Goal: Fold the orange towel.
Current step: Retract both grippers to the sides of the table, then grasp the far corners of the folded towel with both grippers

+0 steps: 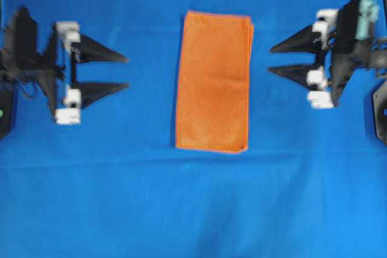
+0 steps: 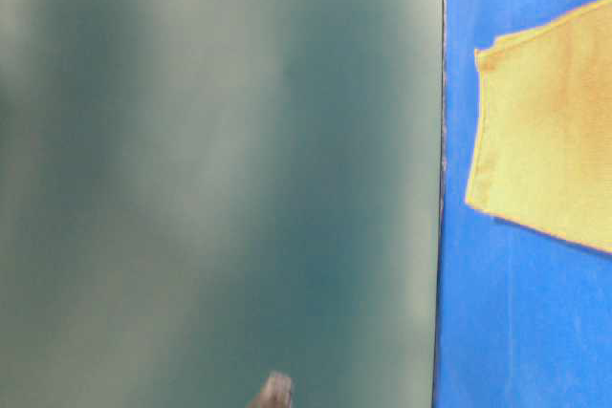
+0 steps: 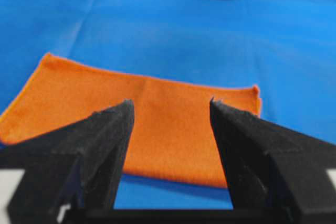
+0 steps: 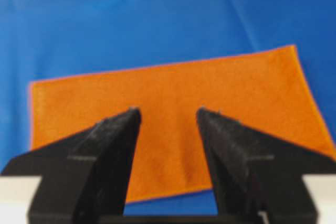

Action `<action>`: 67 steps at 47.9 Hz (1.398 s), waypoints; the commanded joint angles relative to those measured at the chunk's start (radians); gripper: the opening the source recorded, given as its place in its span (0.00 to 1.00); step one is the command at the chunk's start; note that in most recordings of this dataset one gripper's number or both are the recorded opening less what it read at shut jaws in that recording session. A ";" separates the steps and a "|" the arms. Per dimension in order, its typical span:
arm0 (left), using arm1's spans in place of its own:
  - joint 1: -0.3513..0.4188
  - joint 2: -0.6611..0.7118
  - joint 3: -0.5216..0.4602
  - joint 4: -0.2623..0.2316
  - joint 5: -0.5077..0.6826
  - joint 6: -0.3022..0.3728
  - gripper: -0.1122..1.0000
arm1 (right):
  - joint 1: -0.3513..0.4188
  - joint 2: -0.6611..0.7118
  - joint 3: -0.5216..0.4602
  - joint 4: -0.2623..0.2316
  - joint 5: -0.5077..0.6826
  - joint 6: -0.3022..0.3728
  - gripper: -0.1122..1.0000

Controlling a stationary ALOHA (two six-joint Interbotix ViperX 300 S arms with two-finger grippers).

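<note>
Towel folded, both sets of fingers clear
My left fingers (image 1: 124,72) and right fingers (image 1: 273,58) stood wide, empty, well apart from the orange towel (image 1: 213,81), leaving it flat

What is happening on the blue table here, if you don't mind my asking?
A two-armed robot is working on an orange towel, which lies flat in the middle of the blue table cover as a folded, layered rectangle. The left gripper and the right gripper sit on either side of it, both open and empty, fingertips pointing at the towel without touching it.
</note>
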 commanded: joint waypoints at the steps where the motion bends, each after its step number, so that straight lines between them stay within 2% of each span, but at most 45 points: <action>1: 0.003 -0.048 0.018 0.003 -0.009 -0.006 0.57 | 0.003 -0.046 0.034 0.012 -0.057 0.002 0.58; 23: 0.003 -0.032 0.014 0.003 -0.005 -0.012 0.57 | -0.006 -0.035 0.032 0.020 -0.060 0.002 0.58; 30: 0.052 0.015 -0.012 0.003 -0.008 -0.012 0.57 | -0.055 -0.015 0.008 0.021 -0.049 0.002 0.58; 38: 0.135 0.172 -0.112 0.003 -0.003 0.002 0.57 | -0.175 0.101 -0.035 0.021 -0.017 0.000 0.59; 41: 0.164 0.238 -0.158 0.003 0.002 0.003 0.61 | -0.204 0.156 -0.061 0.020 -0.003 -0.006 0.59; 56: 0.284 0.560 -0.347 0.003 0.014 0.003 0.83 | -0.295 0.459 -0.202 0.006 0.028 -0.015 0.59; 67: 0.351 0.755 -0.466 0.003 -0.006 0.003 0.87 | -0.330 0.614 -0.245 0.002 -0.017 -0.015 0.59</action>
